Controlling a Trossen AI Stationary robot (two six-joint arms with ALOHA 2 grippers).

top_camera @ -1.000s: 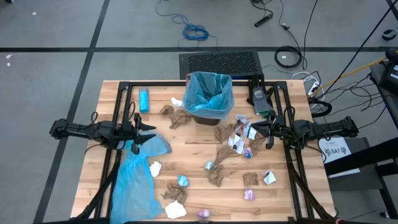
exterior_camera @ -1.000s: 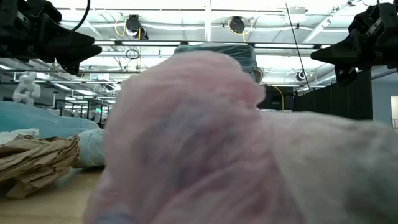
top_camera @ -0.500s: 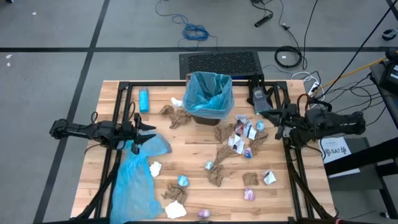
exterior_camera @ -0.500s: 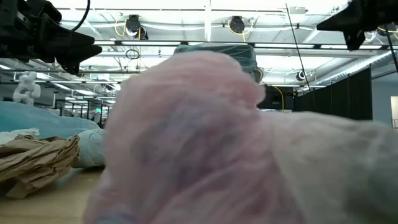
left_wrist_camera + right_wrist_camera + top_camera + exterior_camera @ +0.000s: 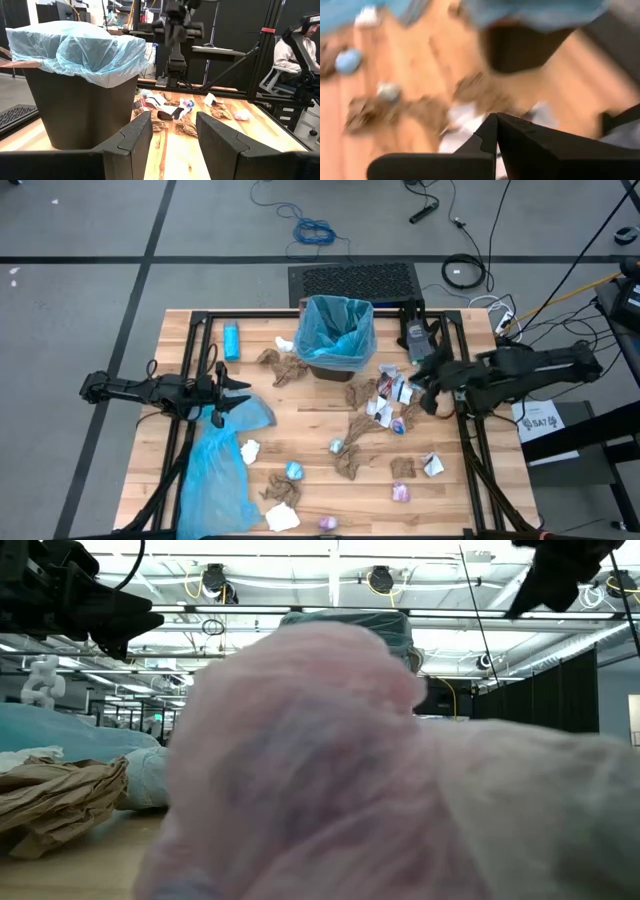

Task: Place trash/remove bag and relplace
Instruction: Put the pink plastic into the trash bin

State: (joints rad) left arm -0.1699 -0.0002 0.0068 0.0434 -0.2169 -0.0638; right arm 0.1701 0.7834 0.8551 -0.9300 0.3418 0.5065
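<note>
Setting: wooden bench (image 5: pixel 300 415) on a grey workshop floor, cables lying beyond it.
Trash: crumpled scraps (image 5: pixel 385 402) of brown, white, pink and blue scattered across the bench, thickest just right of the bin (image 5: pixel 335 335).
Bin: dark, lined with a light-blue bag, at the bench's far middle.
Spare bag: loose blue bag (image 5: pixel 215 470) at the near left.
Right claw (image 5: pixel 422 387): fingers pressed shut, empty, beside the thick cluster, which lies towards the bench's middle from it; the nearer arm.
Left claw (image 5: pixel 228 393): fingers (image 5: pixel 132 137) apart, empty, above the spare bag.
</note>
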